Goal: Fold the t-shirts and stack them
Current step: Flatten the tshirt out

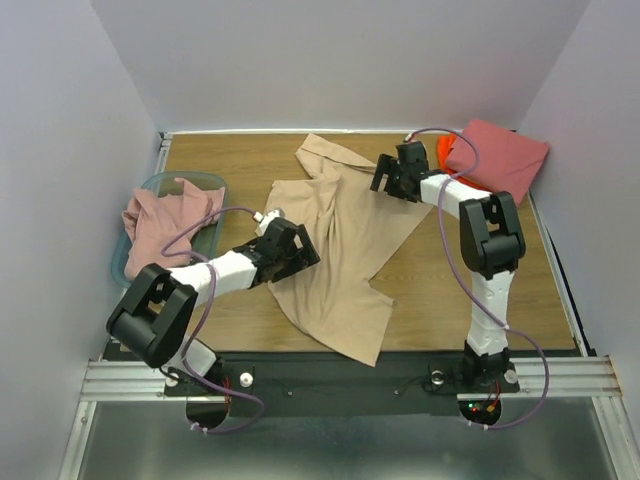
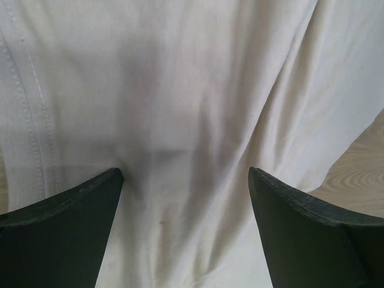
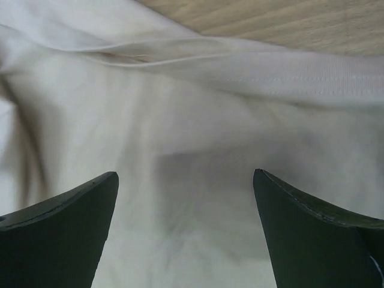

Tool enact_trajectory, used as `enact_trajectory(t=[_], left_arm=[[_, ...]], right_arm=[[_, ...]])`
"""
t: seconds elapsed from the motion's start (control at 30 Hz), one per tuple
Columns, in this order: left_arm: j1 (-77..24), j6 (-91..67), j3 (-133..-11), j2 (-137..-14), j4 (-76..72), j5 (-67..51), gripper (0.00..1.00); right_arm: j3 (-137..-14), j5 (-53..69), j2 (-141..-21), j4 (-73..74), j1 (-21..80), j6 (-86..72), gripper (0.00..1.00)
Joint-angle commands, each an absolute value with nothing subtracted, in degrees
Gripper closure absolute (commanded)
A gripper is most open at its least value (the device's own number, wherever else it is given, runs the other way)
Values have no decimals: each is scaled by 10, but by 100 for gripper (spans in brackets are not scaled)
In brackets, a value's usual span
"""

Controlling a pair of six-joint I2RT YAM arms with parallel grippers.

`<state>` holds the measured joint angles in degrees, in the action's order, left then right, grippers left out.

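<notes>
Plain white walls close in a wooden tabletop (image 1: 440, 290), and the tan t-shirt (image 1: 345, 260) lies on it near the middle, open but rumpled. Its long axis runs from the far edge toward the near edge, slanting a little to the right as it comes nearer, with one narrow folded end pointing at the back wall and the broader end reaching the front edge between the two arm bases. Which end carries the collar cannot be told from above. The left tool (image 2: 184, 170) hangs over the shirt's left border about halfway along its length, its dark fingers (image 2: 72, 228) spread wide with only pale cloth between them; a double-stitched seam runs up the left side of that wrist view. The right tool (image 3: 185, 173) is over the far right part of the same shirt, its fingers likewise wide apart and gripping nothing, with a stitched hem crossing the cloth just short of bare wood. Whether either tool's tips touch the fabric cannot be told. At the left edge a translucent teal bin (image 1: 190, 178) holds the dusty pink t-shirt (image 1: 165, 220), crumpled and spilling over its rim. In the far right corner the salmon-red t-shirt (image 1: 500, 155) lies folded flat, with the bright orange t-shirt (image 1: 445, 152) peeking out beneath its left side.
</notes>
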<state>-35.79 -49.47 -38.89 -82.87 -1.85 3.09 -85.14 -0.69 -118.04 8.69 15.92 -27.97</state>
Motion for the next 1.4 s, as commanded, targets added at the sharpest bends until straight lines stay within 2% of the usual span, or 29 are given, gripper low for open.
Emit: enact_trajectory(t=[0.0,0.17,0.33,0.47,0.5,0.53,0.6,0.63,0.77,0.87,1.03,1.17,1.37], left_arm=[[-344,-488,-417,-872,-26,54,2],[-285,-466,-476,-944,28,108,2],[-226,-418,-574,-1044,42,89,2],[-194,-369,-730,-1158,75,76,2],[-193,-365,-802,-1179,103,79,2],[-193,-358,-802,-1202,118,77,2],[-193,-339,-914,-1264,141,71,2],[-193,-338,-978,-1284,162,72,2],[-195,-323,-1090,-1342,217,39,3],[-199,-323,-1057,-1291,210,40,4],[-204,-330,-933,-1088,181,68,3],[-206,-358,-754,-887,162,107,2],[-212,-418,-491,-699,125,100,2]], right_arm=[[-911,-25,-1224,118,162,-224,0],[-833,-16,-1208,131,161,-259,0],[-693,52,-1137,121,163,-344,0],[-530,6,-1002,98,197,-403,0],[-499,4,-972,90,206,-429,0],[-473,-14,-946,86,213,-447,0],[-400,-23,-865,71,219,-483,0],[-389,-23,-845,62,219,-496,0],[-387,-80,-757,71,217,-462,0],[-405,-101,-710,98,218,-449,0],[-417,-126,-653,155,216,-450,0],[-382,-82,-594,177,216,-454,0],[-350,20,-573,163,216,-430,0]])
